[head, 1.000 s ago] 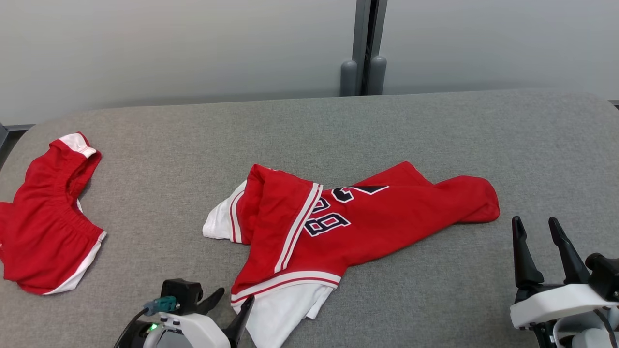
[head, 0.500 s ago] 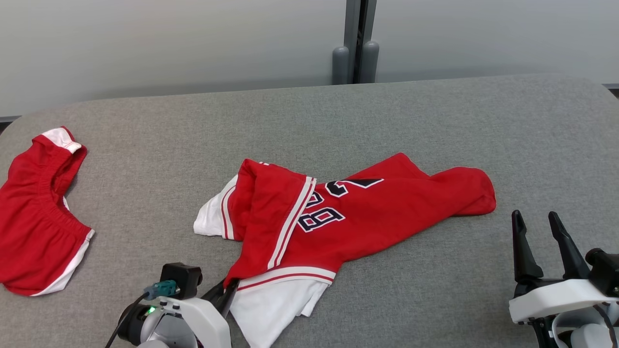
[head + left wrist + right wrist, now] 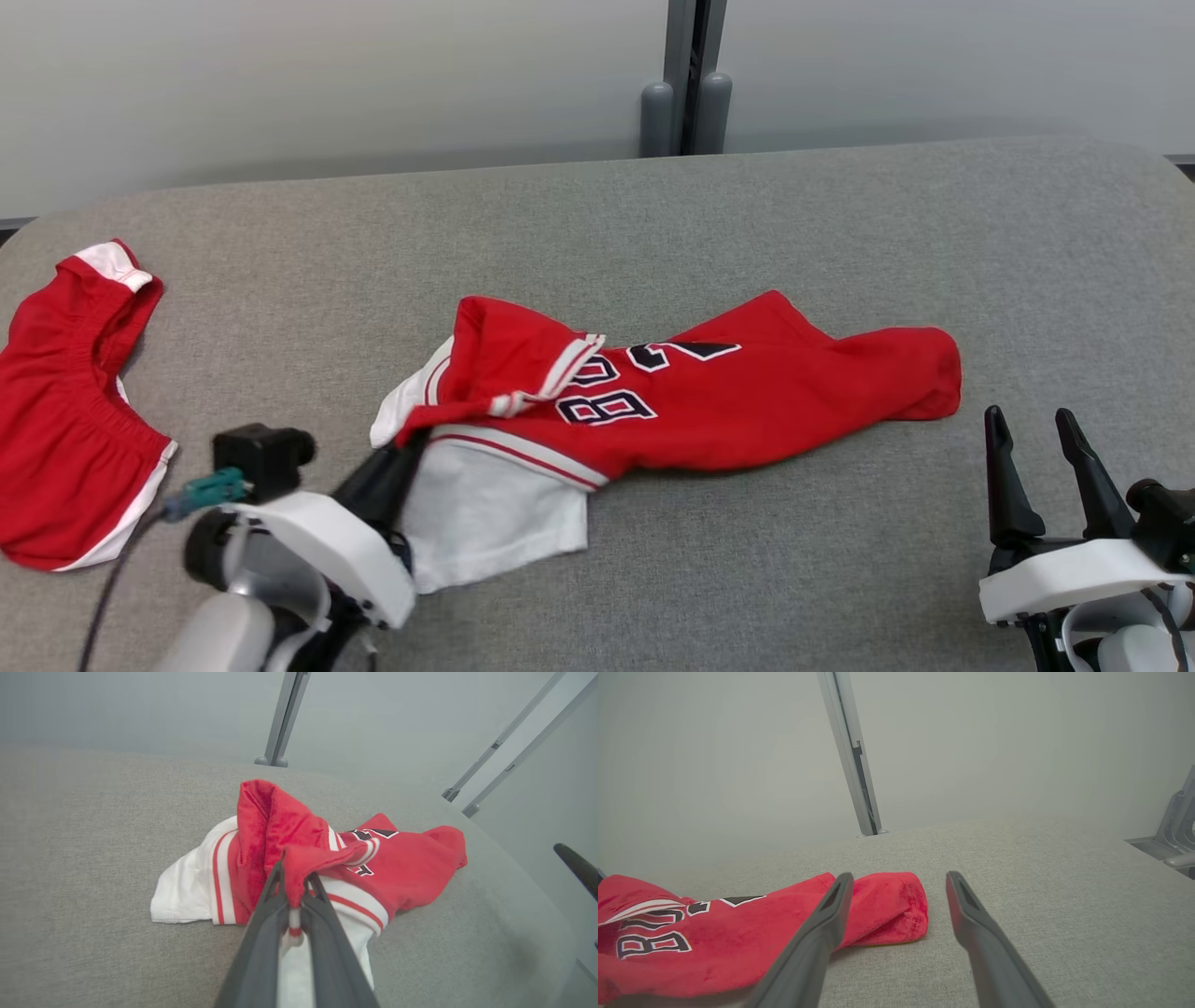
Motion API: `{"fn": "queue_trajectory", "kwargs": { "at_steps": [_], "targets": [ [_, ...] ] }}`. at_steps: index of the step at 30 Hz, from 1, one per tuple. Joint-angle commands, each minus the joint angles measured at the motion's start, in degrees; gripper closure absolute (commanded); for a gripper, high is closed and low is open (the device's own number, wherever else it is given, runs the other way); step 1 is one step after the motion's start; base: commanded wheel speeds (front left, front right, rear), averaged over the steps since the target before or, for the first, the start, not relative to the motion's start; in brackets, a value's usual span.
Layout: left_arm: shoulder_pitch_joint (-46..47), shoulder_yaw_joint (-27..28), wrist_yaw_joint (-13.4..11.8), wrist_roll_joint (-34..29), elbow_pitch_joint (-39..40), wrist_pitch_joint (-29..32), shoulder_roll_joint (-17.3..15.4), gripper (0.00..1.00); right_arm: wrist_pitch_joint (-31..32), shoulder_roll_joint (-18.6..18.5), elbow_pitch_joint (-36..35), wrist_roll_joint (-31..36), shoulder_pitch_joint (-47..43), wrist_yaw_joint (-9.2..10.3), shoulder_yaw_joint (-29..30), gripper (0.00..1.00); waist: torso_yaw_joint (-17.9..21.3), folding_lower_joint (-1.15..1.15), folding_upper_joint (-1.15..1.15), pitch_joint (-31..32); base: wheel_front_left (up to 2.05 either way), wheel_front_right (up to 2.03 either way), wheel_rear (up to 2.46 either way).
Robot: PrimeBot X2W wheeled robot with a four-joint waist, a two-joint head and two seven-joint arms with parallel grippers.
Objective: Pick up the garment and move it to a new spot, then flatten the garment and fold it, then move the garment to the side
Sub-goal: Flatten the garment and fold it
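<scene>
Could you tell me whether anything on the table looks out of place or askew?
The red jersey lies crumpled, not flat: its striped edge is folded back over the lettering, pinched in the left gripper, with white fabric showing beneath. Nothing looks damaged.

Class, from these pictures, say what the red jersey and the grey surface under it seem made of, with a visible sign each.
Red jersey: soft knit fabric, perhaps polyester, matt and slightly fuzzy; it drapes and creases. Grey surface: woven upholstery-like cloth, matt; fine flecked weave shows.
</scene>
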State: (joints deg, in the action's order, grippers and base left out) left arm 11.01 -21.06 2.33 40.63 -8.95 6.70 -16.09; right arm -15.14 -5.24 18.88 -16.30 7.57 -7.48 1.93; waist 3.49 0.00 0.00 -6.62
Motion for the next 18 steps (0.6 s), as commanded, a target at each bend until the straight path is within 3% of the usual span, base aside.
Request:
{"fn": "queue_trajectory", "kwargs": {
  "at_steps": [1,7,18],
  "targets": [
    [0.9,0.8,-0.6,-0.2,0.2,0.1,-1.2,1.0,0.0,-0.1,-0.3,0.2,0.2,-0.04,0.1,0.0,0.2,0.0,0.0,-0.2,0.0,0.0,0.0],
    [3.5,5.0,-2.9,2.8,-2.7,0.7,-1.7,1.0,0.0,-0.3,0.2,0.2,1.3,-0.04,-0.2,0.0,0.8,0.0,0.0,-1.7,0.0,0.0,0.0],
    [13.8,7.3,-0.5,3.8,-21.2,-1.8,-2.1,1.0,0.0,-1.6,1.1,0.3,3.9,-0.04,-2.1,0.0,2.2,0.0,0.0,-4.8,0.0,0.0,0.0]
  ]
}}
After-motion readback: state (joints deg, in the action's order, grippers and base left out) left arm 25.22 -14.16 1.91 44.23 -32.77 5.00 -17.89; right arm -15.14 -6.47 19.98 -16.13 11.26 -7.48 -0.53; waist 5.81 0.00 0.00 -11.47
